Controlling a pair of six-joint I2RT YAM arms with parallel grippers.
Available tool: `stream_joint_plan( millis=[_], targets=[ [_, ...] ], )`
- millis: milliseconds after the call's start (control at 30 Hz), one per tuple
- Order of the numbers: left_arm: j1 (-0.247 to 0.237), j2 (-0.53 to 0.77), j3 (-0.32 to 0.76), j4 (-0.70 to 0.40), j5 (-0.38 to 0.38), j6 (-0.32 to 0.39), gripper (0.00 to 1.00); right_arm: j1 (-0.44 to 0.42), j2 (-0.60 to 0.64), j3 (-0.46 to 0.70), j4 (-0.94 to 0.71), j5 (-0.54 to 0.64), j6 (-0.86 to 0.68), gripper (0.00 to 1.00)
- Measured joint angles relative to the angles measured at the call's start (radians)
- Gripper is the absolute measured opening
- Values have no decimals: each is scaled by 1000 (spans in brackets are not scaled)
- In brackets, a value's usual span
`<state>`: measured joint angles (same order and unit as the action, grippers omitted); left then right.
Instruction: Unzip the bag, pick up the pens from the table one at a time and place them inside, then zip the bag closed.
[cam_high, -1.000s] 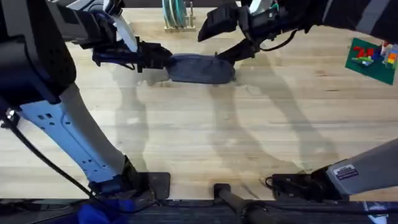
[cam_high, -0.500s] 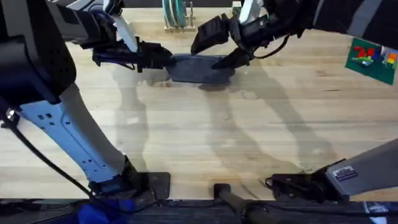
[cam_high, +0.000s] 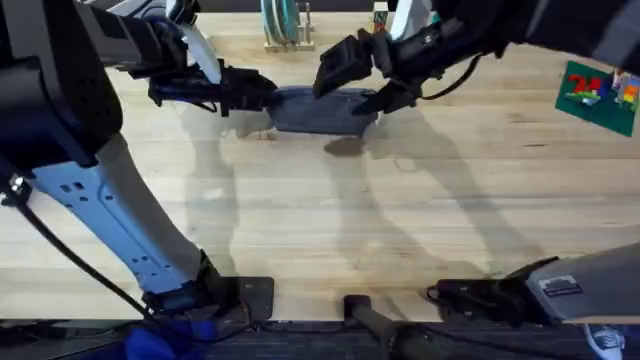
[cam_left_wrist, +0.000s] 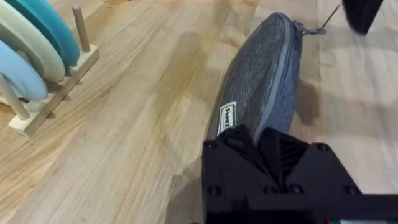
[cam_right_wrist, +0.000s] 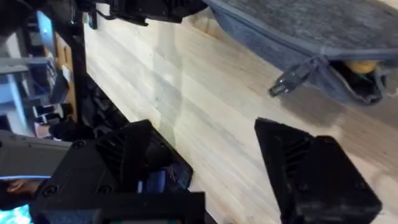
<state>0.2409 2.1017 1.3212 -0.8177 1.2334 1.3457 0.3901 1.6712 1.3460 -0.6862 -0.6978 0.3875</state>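
I saw the left gripper (cam_left_wrist: 261, 146) clamping the pencil pouch (cam_high: 318, 108); the spread right gripper (cam_right_wrist: 217, 168) needed the pull tab (cam_right_wrist: 292, 78) (nearly zipped).

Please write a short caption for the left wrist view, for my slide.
Left claw grips the end of the grey bag lying on the wooden table.

1. The table (cam_high: 330, 220) is made of light wooden planks with pale grain.
2. The bag (cam_high: 320, 108) is laid on its far part.
3. A wooden rack (cam_high: 283, 28) with discs is placed at the far edge.
4. A green board (cam_high: 598, 92) with coloured bricks is seen at the right.
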Motion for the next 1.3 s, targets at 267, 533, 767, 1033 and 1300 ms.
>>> stream_joint_plan(
  millis=[267, 533, 767, 1033, 1300],
  targets=[
    [0, 0, 0, 3, 0, 0, 41, 10, -34, 12, -132, 110, 1, 996],
    [0, 0, 0, 3, 0, 0, 41, 76, -35, 127, -299, 309, -9, 995],
    [0, 0, 0, 3, 0, -7, 41, 138, -35, 163, -400, 484, -26, 996],
    [0, 0, 0, 3, 0, -17, 41, 204, -47, 163, -424, 628, -9, 996],
    [0, 0, 0, 3, 0, -23, 41, 235, -134, 163, -439, 709, 26, 997]
  ],
)
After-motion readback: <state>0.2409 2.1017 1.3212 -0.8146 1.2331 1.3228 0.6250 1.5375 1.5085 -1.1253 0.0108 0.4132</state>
